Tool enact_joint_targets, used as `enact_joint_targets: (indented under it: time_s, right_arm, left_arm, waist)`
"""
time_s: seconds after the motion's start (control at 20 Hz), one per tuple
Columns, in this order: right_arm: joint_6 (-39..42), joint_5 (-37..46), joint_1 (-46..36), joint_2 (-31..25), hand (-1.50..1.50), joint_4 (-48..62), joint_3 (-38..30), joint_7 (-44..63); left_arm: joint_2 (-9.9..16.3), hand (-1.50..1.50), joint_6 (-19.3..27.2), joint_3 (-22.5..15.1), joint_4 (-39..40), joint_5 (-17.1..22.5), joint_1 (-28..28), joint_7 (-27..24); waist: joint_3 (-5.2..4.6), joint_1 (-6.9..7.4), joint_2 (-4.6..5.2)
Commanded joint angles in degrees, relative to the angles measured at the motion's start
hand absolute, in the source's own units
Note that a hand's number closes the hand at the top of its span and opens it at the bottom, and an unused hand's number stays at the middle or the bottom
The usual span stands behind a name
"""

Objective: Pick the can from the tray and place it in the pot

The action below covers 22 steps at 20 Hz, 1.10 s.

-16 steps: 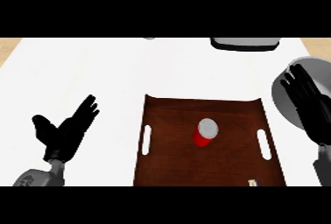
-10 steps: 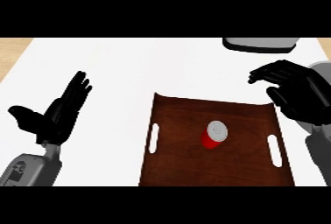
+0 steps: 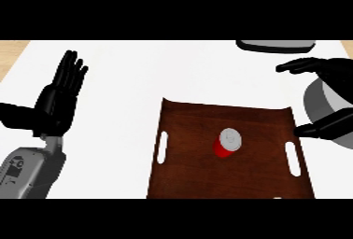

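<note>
The can (image 3: 228, 142) stands upright mid-tray (image 3: 200, 177), left of and nearer than the right hand (image 3: 331, 100), which hovers released, closer than the resting, open left hand (image 3: 59, 100).

The can (image 3: 226, 144) is red with a silver-white top. The tray (image 3: 207, 177) is dark reddish-brown with white handle slots. The counter (image 3: 151, 70) is white, the pot (image 3: 276, 45) grey with a light rim. Each robot hand is black: left (image 3: 59, 100), right (image 3: 331, 74).

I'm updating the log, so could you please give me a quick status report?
Left hand open, resting at left. Right hand open, right of tray, holding nothing. Can upright on tray. Pot at right edge. Nothing between hand and can.
</note>
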Motion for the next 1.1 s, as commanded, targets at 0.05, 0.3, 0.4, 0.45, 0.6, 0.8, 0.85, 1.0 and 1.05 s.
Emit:
enact_joint_targets:
  time_s: [0.05,0.3,0.4,0.45,0.6,0.8,0.85,1.0,1.05]
  right_arm:
    - [6.29,12.79,-2.5,-3.7,-1.5,7.37,2.44,-19.03]
    - [3.8,22.41,-8.46,-7.68,-1.5,7.73,8.86,-19.29]
    - [2.39,26.47,-9.02,-8.17,-1.5,6.94,12.52,-19.01]
    - [0.82,28.39,-10.51,-6.25,-1.5,6.34,14.78,-16.38]
    - [0.64,30.38,-11.01,-4.64,-1.5,4.69,17.25,-14.57]
    - [0.61,33.3,-9.29,-4.24,-1.5,0.92,19.21,-11.94]
    - [1.18,33.81,-11.43,-0.98,-1.5,2.68,20.27,-7.71]
    - [2.38,35.82,-9.75,-1.31,-1.5,1.46,19.88,-7.36]
    - [0.35,37.61,-11.15,3.67,-1.5,2.53,22.01,-2.61]
  left_arm:
    - [-0.31,0.0,1.13,1.14,0.57,-0.85,-1.19,-0.91]
    - [0.69,0.0,-1.0,2.36,2.19,-0.1,0.13,-1.01]
    - [1.35,0.0,-0.63,3.09,1.98,-0.38,-1.27,-0.1]
    - [0.21,0.0,0.97,2.01,1.37,-1.16,-1.36,1.47]
    - [0.5,0.0,-0.14,3.72,1.74,-0.37,-1.08,1.41]
    - [-0.72,0.0,1.15,2.95,-0.25,-2.52,-0.18,1.57]
    - [0.06,0.0,0.71,3.92,-1.23,-2.31,1.52,1.09]
    - [-0.91,0.0,0.11,4.73,2.9,-3.3,-1.72,0.62]
    - [-0.96,0.0,-1.71,4.64,2.61,-2.18,-0.75,0.25]
  waist:
    - [-0.03,-0.75,-0.03]
    - [-0.28,-1.9,-0.67]
    - [-0.28,-2.15,-0.8]
    - [-0.29,-2.12,-0.92]
    - [-0.32,-3.15,-1.18]
    - [-0.31,-3.71,-1.37]
    - [-0.32,-3.26,-1.33]
    - [-0.32,-3.93,-1.25]
    - [-0.33,-3.6,-1.22]
